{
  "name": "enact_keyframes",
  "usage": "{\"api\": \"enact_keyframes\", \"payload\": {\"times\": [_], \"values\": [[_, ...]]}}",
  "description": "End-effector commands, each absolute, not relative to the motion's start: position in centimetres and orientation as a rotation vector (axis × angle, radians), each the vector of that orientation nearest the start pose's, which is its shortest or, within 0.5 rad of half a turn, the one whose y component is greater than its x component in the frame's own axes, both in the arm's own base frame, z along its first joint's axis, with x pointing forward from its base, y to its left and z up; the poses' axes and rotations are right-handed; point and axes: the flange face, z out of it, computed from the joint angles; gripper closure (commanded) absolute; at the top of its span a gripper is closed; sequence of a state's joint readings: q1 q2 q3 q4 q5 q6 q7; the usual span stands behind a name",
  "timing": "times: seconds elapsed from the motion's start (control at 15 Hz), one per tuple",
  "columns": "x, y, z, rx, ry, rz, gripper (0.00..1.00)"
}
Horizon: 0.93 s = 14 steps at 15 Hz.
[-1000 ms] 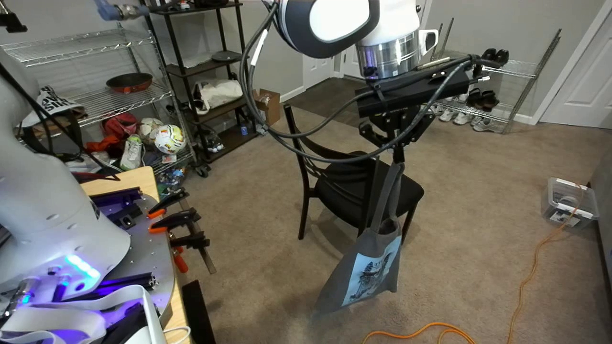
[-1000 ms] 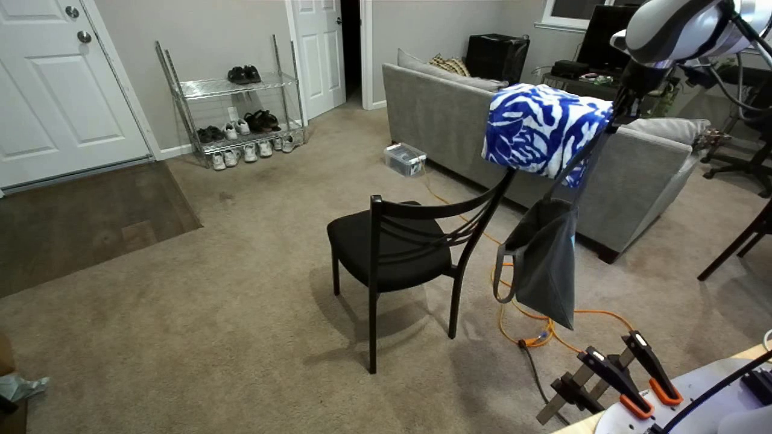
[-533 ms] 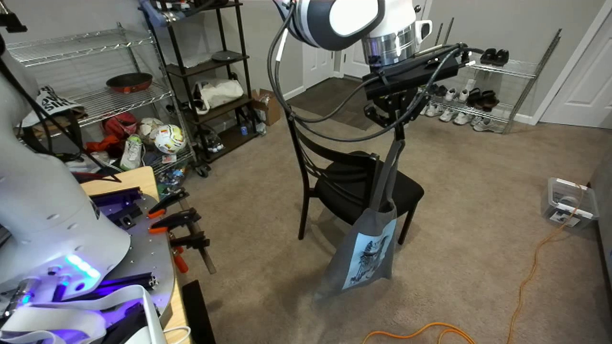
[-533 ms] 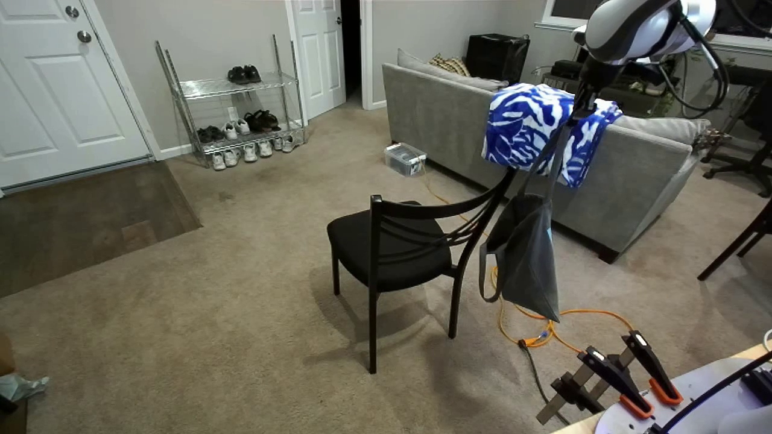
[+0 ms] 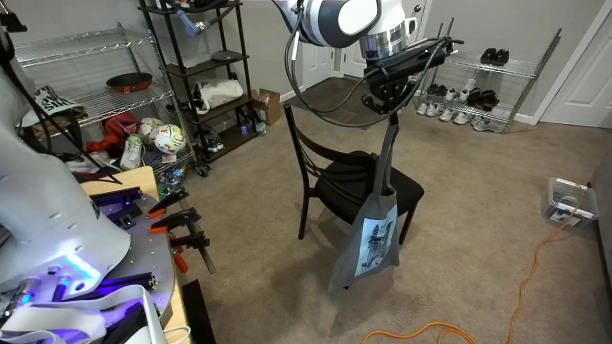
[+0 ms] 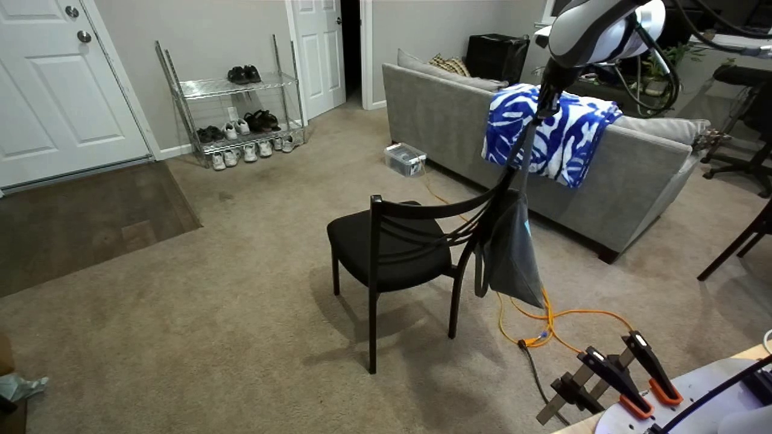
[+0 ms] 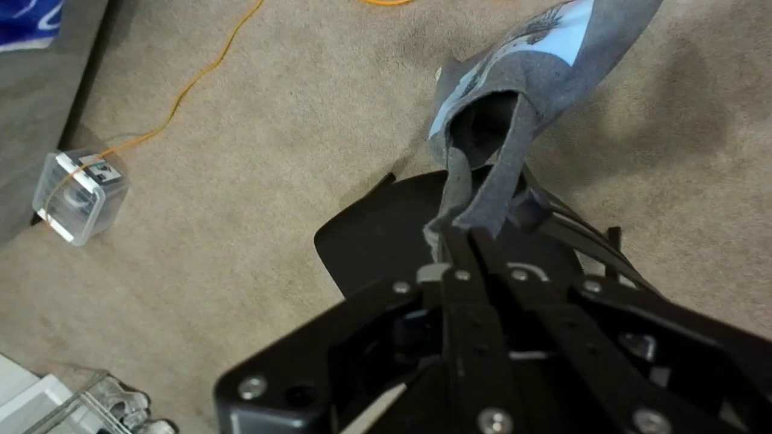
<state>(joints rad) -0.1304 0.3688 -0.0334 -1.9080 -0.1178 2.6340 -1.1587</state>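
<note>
Gripper (image 7: 471, 240): pressed together, clamped on one strap (image 7: 496, 190).
Gray tote bag (image 5: 370, 239): hung on a slant under the gripper; picked up and, it seems, lifted off the carpet (image 6: 211, 331), but not yet let go.
Loose strap (image 6: 479, 274): left dangling beside the bag.
Black chair (image 6: 404, 253): its back is placed close by the bag and could be bumped; whether they touch cannot be told.
Orange cord (image 6: 588, 311): looped on the carpet.
Clear bin (image 6: 403, 161): set by the gray couch (image 6: 440, 108), with its blue-and-white blanket (image 6: 567, 138).
Shoe rack (image 6: 208, 90): seen far back, with shoes (image 6: 259, 120) on it.
</note>
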Motion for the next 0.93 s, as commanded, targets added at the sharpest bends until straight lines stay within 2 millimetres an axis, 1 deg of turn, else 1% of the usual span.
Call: {"api": "enact_keyframes", "payload": {"times": [0.0, 0.13, 0.27, 0.4, 0.47, 0.53, 0.67, 0.8, 0.87], "values": [[65.9, -5.5, 35.1, -2.866, -1.876, -0.425, 0.99], [66.1, -3.0, 35.3, -2.825, -1.937, -0.438, 0.99], [65.6, -0.8, 35.3, -2.772, -2.002, -0.440, 0.99], [65.0, 0.8, 35.1, -2.718, -2.051, -0.448, 0.99], [64.8, 1.2, 35.1, -2.701, -2.054, -0.455, 0.99], [64.8, 1.3, 35.1, -2.691, -2.051, -0.463, 0.99], [65.0, 0.5, 35.3, -2.701, -2.007, -0.473, 0.99], [65.6, -1.9, 35.5, -2.744, -1.899, -0.481, 0.99], [65.9, -3.7, 35.7, -2.772, -1.822, -0.486, 0.99]]}}
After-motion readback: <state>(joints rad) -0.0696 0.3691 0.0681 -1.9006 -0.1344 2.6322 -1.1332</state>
